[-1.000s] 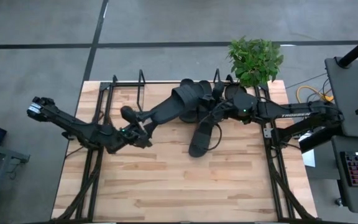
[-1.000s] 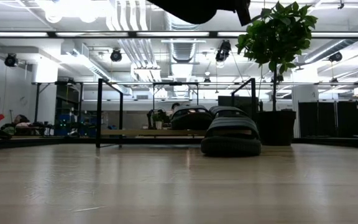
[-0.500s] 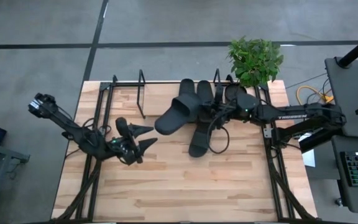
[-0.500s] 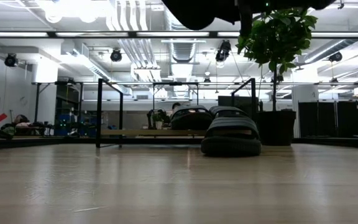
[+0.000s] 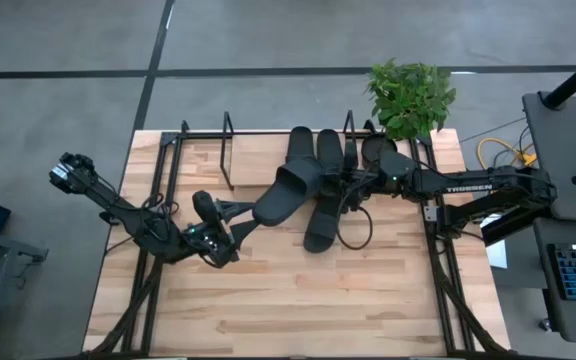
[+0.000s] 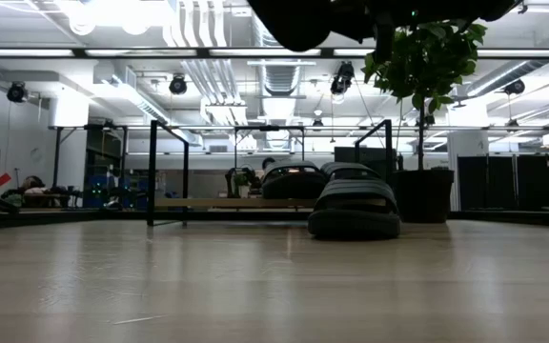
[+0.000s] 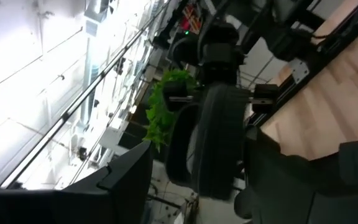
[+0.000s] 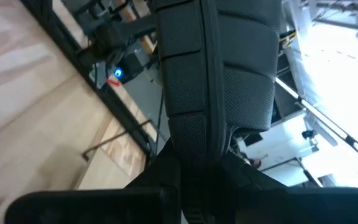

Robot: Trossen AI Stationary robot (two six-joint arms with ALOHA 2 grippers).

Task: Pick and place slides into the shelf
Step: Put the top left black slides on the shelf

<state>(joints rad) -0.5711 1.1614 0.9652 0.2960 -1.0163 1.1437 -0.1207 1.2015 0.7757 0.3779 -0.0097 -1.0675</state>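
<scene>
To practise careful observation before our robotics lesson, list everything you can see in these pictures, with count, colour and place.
table: one, light wood, under both arms
shelf: one, light board with black wire uprights, far edge of the table
shelved slides: two, black, side by side on the shelf
loose slide: one, black, on the table in front of the shelf
held slide: one, black, in the air near the shelf
plant: one, green in a black pot, far right corner
left hand: open, left of the held slide
right hand: shut on the held slide's end
</scene>
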